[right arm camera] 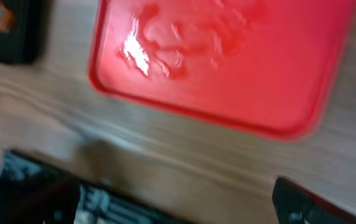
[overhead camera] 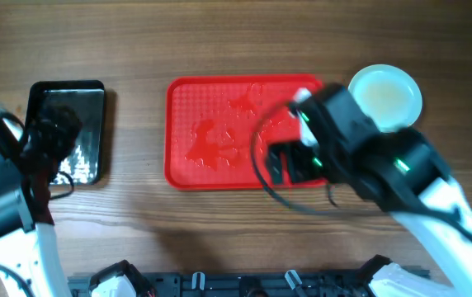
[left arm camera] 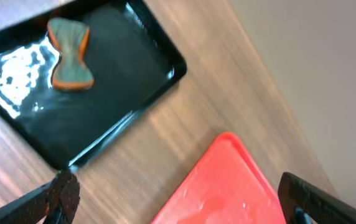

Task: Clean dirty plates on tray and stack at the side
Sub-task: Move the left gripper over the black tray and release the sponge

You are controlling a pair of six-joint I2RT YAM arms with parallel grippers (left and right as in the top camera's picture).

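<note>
The brown wood-grain table carries a glossy black tray towards its left edge, with an orange-edged grey sponge lying in it. The left end effector hangs above that tray's near side, fingers wide apart and empty. The red tray sits mid-table, wet and glinting. Over its right end the right end effector is also spread, holding nothing. The plates sit on the table just off the tray's far right corner. Pale grey floor shows past the table's edge.
</note>
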